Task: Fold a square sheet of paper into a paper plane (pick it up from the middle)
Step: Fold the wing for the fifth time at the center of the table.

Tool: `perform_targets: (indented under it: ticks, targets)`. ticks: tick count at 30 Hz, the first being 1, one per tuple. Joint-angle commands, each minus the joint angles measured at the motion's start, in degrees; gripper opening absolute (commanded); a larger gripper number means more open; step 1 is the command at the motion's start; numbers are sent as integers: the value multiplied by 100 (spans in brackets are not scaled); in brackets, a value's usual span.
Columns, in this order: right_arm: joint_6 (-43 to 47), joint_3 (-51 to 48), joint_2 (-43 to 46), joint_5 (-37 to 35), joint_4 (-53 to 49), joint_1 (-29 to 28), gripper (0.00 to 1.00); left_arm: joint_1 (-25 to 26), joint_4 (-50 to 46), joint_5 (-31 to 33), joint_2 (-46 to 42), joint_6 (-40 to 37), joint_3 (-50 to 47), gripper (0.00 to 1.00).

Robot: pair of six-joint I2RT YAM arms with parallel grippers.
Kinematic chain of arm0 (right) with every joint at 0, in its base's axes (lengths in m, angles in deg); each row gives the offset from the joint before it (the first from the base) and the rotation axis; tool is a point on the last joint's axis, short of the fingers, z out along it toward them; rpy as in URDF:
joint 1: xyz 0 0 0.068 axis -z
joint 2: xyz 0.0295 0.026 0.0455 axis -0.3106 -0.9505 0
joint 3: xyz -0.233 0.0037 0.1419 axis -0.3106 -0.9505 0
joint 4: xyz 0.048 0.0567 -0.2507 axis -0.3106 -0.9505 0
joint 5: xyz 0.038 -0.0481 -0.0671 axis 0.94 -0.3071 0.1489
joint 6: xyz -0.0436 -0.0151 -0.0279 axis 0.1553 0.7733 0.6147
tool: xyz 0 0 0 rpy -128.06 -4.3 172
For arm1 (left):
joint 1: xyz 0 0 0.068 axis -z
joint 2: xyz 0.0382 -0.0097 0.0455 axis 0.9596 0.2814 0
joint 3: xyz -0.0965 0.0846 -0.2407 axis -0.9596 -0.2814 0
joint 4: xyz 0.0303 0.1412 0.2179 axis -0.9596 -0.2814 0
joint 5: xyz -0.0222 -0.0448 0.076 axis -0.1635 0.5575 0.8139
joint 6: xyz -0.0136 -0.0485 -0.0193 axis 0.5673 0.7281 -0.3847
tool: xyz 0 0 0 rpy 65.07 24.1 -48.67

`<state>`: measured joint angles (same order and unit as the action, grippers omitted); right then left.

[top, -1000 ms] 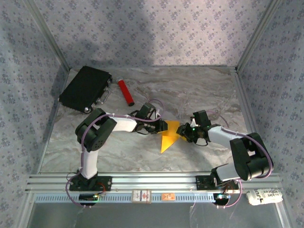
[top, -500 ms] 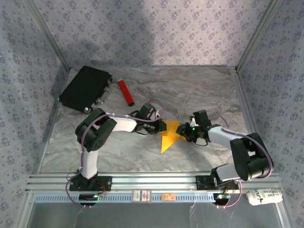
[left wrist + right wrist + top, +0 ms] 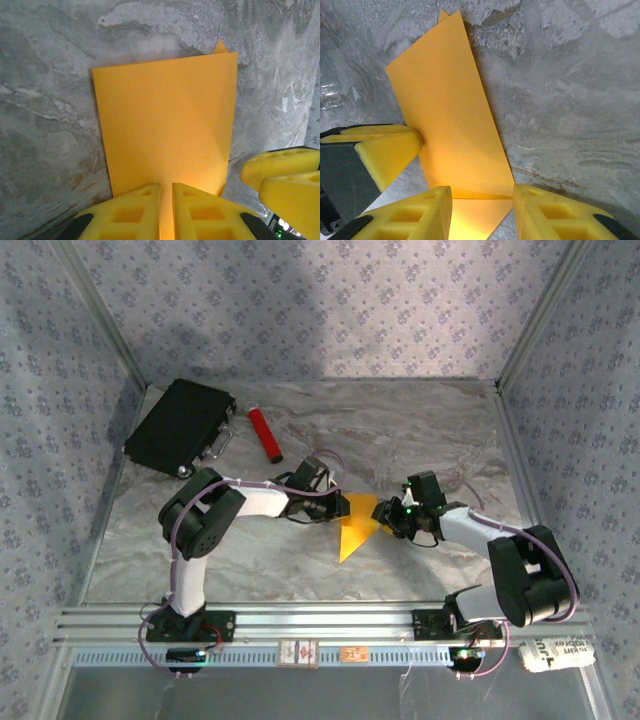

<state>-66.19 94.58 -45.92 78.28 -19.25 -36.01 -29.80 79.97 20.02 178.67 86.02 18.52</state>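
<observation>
From the top camera, both arms reach in to the middle of the bench (image 3: 430,430), and the square sheet of paper (image 3: 355,532) lies between them, already creased to a pointed shape with its tip toward the near edge. The left claw (image 3: 342,508) is at its left edge and the right claw (image 3: 386,521) at its right. The black case (image 3: 180,425) and the red cylinder (image 3: 264,434) sit close together at the far left. I judge the step in hand to be another fold. To do it well I want one side anchored firmly while the other carries its flap over low and slowly. The edges should match before anything is pressed flat, since thin paper buckles or tears if the two pull against each other. In the left wrist camera, the left claw (image 3: 166,187) is closed to a thin slit with the near edge of the paper (image 3: 165,120) pinched in it, so I take that as my anchor. The sheet looks like a smooth, plain orange-yellow panel lying on the marbled surface, with a small corner of a lower layer (image 3: 220,47) peeking past its far right corner. The right claw's fingers (image 3: 285,165) wait just beside its right edge. In the right wrist camera, the right claw (image 3: 482,192) stands partly open, straddling the near end of the paper (image 3: 450,115) without clamping it. A crease line runs across between its pads, and the left claw's finger (image 3: 390,150) touches the sheet's left edge.
</observation>
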Motion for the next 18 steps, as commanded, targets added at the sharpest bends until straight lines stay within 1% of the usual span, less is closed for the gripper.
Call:
perform_targets:
  ticks: [1, 5, 18]
  targets:
    - [186, 113, 22, -155, -273, 85, 38, -55, -1150, 232, 100, -128, -264, 14]
    - [421, 372, -180, -66, -246, 234, 38, -54, -1095, 210, 105, -106, -280, 14]
    - [733, 1004, -989, 42, -131, 308, 38, -59, -1077, 155, 94, -110, -271, 14]
